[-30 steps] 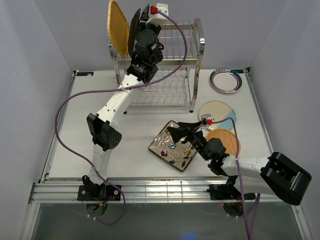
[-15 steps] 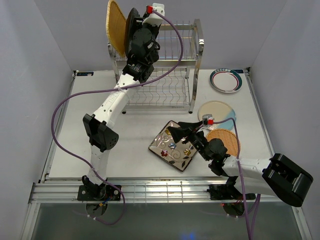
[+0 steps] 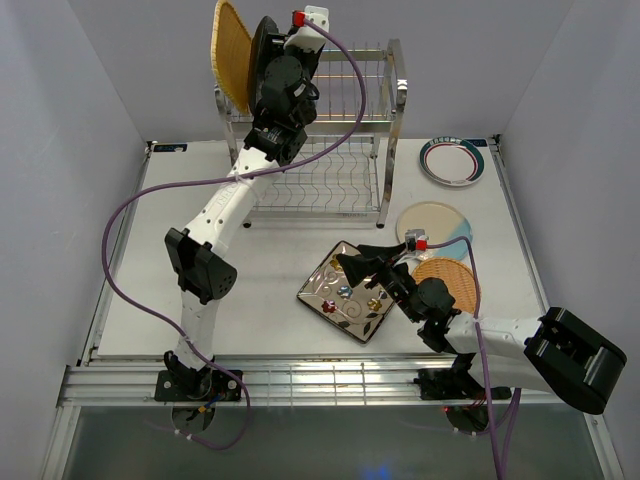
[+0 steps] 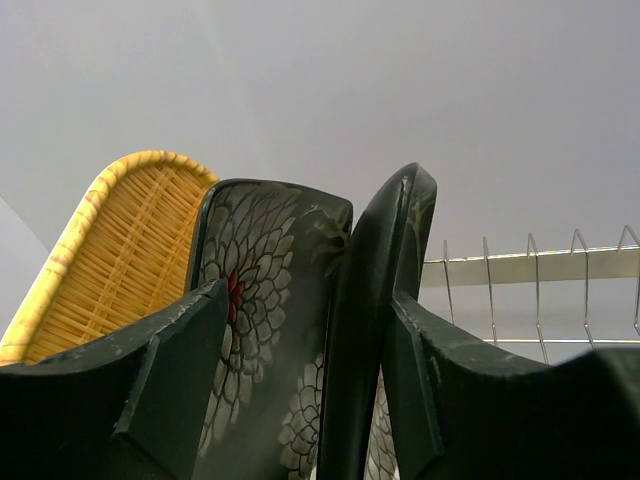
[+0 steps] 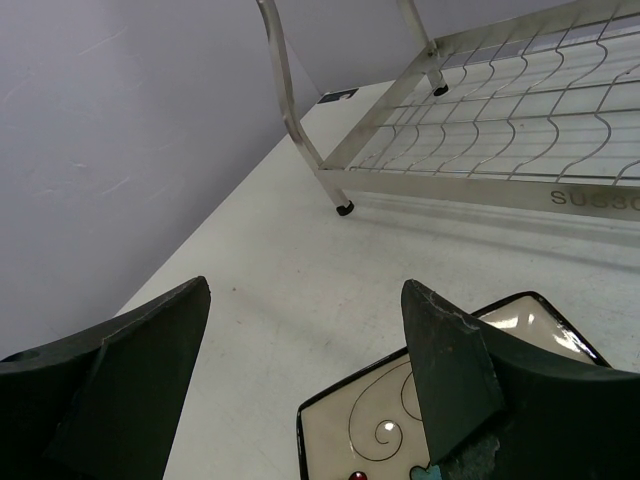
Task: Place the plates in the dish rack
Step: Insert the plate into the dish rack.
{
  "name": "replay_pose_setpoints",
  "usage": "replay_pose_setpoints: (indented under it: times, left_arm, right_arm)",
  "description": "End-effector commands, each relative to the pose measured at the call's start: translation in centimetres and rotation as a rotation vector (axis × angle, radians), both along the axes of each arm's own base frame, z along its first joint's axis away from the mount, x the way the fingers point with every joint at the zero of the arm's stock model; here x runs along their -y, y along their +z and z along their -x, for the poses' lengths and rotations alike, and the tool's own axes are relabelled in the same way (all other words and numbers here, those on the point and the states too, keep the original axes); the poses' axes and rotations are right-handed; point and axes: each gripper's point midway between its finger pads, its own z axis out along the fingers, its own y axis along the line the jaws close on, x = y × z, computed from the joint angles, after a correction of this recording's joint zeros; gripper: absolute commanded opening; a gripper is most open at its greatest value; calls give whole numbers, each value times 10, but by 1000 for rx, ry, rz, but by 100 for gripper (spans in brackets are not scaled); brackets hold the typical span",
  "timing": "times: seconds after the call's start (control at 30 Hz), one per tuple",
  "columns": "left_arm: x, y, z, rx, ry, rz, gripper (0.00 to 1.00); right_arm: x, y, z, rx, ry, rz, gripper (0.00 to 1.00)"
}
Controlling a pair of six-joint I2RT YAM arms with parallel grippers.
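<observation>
Spanning most of the overhead view, the white counter (image 3: 150, 300) carries everything else. The dish rack (image 3: 397, 95) stands at its far middle, a shiny two-tier wire frame; the part of its lower shelf that shows holds no plates.

At the left end of the top tier an upright woven plate (image 3: 232, 55) stands on edge. Just right of it, in the left wrist view, stand the first black plate (image 4: 255, 300), with white flowers, and the second black plate (image 4: 375, 290), seen edge-on. All three are upright and close together.

The cream floral square plate (image 3: 345, 295) lies flat near the middle of the counter. On the right side, the teal-rimmed plate (image 3: 453, 160) lies far back and the cream-blue plate (image 3: 435, 225) nearer. The flat woven plate (image 3: 448, 283) lies at that plate's near edge, touching or overlapping, partly under the right arm.

The left tool (image 4: 305, 300) is raised at the top tier. Its fingers are spread apart with the second black plate's edge between them, close to the right finger. The right tool (image 5: 308, 290) hangs low over the far-right part of the cream floral square plate, fingers wide apart and holding nothing.
</observation>
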Motion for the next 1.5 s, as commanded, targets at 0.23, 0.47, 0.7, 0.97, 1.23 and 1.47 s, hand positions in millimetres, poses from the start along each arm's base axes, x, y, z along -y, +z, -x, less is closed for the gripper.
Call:
replay_pose_setpoints:
  times: [0.23,0.47,0.7,0.97,1.23,1.47]
  left_arm:
    - [-67,97,58,183,73,106,74]
    - [-43,108,72,212,-11,82,76]
    - [-17,110,87,212,-36,60,68]
    - [-11,114,106,212,-68,70,66]
    - [-9,114,142,195,-134,89,66]
    - [-12,87,176,134,-265,110,69]
  right_arm:
    - [2,21,-1,45,-9,-55,82]
    - [3,21,-1,45,-13,-52,82]
    - [6,20,0,46,-16,-53,82]
    - [11,20,2,46,-27,-52,83]
    - [13,19,1,38,-32,-42,83]
    - [10,11,-3,-24,-38,33,83]
